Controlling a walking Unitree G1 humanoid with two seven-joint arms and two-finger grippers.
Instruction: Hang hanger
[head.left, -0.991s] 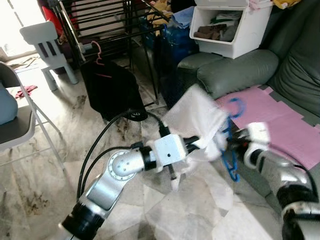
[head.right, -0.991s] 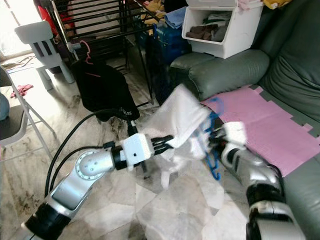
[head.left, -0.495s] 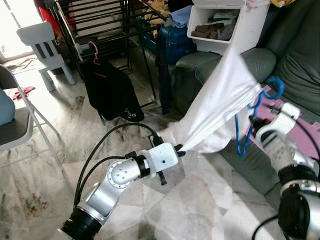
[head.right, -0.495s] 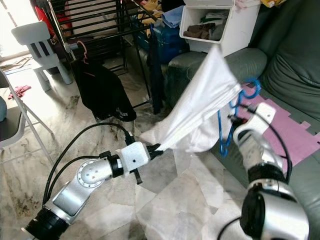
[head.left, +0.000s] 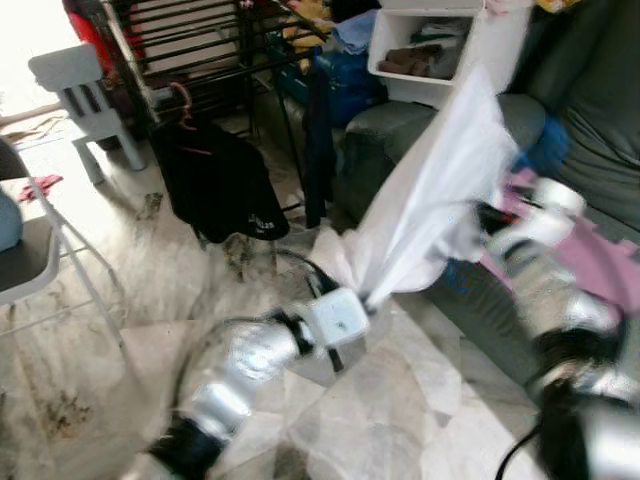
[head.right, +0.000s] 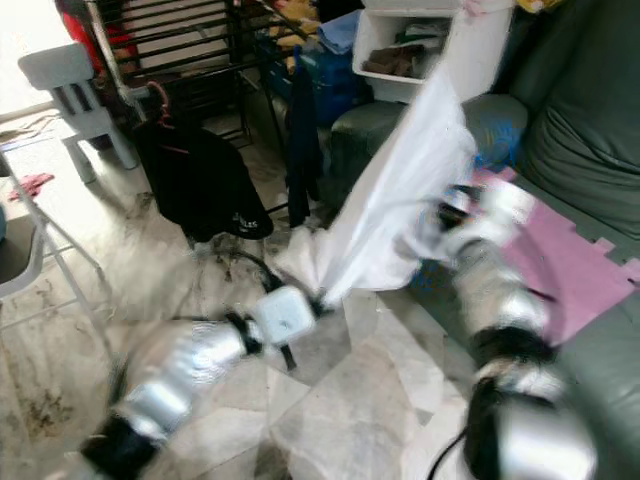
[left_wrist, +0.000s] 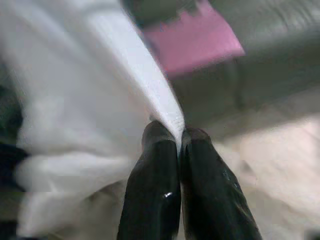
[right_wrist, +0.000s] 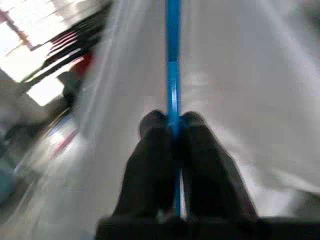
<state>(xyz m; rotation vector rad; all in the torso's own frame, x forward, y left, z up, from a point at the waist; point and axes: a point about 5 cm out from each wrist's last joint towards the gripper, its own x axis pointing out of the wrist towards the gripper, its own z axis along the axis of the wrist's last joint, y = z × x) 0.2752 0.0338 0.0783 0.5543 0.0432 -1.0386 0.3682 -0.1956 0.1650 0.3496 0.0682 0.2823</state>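
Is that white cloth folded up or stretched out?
Stretched out. The white cloth runs taut between the left end effector, pinching its lower edge, and the right end effector, shut on the blue hanger.

both arms are silver metal, built of rounded, cylinder-like segments, and motion blur smears them in the head views. the left arm (head.left: 255, 355) has a black band near the elbow, a dark collar before the wrist, and ends in a boxy white wrist block. a black cable loops beside it. the right arm (head.left: 545, 290) has bulging silver joints, dark bands and a white block at the wrist. the left gripper (left_wrist: 179, 145) has two long, glossy black fingers with rounded tips; the right gripper (right_wrist: 172, 122) has the same black fingers.
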